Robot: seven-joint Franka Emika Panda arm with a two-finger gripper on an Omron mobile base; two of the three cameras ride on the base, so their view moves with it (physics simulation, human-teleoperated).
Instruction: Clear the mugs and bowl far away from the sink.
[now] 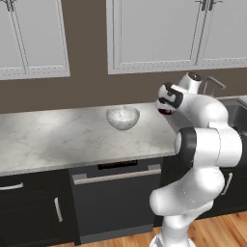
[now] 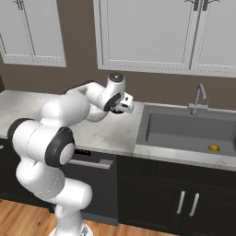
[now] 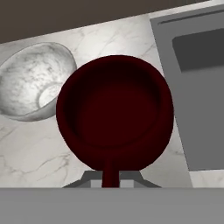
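The gripper (image 3: 110, 178) is clamping nearly shut on the handle of the dark red mug (image 3: 114, 111), which is hanging above the marble counter (image 1: 53, 137). In the hand view, the marbled bowl (image 3: 34, 81) is sitting at ten o'clock of the mug, just beside it, while the sink (image 3: 197, 83) rim is running close at three o'clock. In the left base view, bare counter is stretching wide at nine o'clock of the bowl.
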